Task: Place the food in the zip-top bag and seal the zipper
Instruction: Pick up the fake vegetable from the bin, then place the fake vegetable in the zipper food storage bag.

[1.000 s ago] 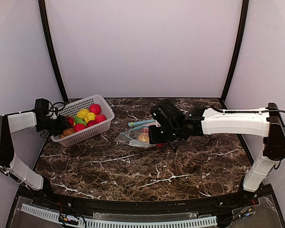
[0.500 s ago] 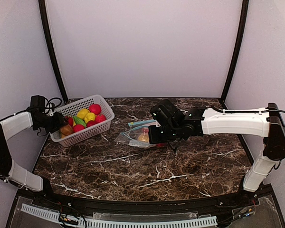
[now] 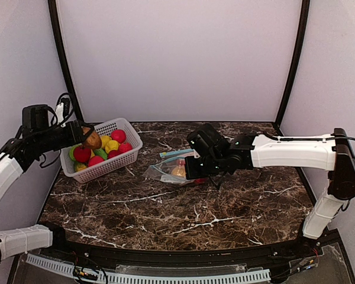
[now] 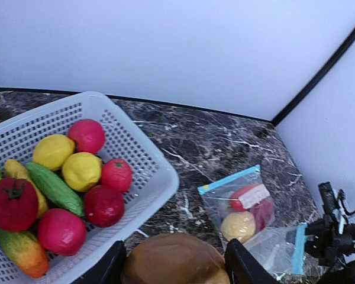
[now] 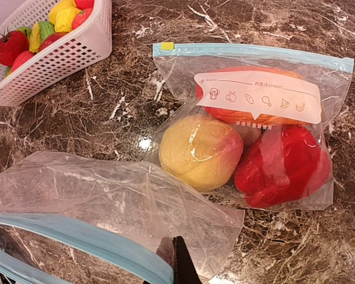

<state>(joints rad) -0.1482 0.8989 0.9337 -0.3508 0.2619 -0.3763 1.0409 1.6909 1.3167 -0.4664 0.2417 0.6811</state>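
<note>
The half-open left gripper (image 3: 90, 139) clamps a brown toy potato (image 4: 173, 260) above the white lattice basket (image 3: 131, 148) at ten o'clock, while the fully closed right gripper (image 5: 176, 264) pinches the empty zip-top bag (image 5: 94, 201).

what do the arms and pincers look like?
Both: white links, black joints and wrists. The left arm has black cable looping at its wrist; the right arm a thin black cable along its top. The left pincer and right pincer are black.

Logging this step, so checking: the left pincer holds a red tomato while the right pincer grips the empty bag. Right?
No. The left pincer holds a brown piece of toy food, not a red tomato; the left wrist view shows it. The right pincer does grip the empty bag.
</note>
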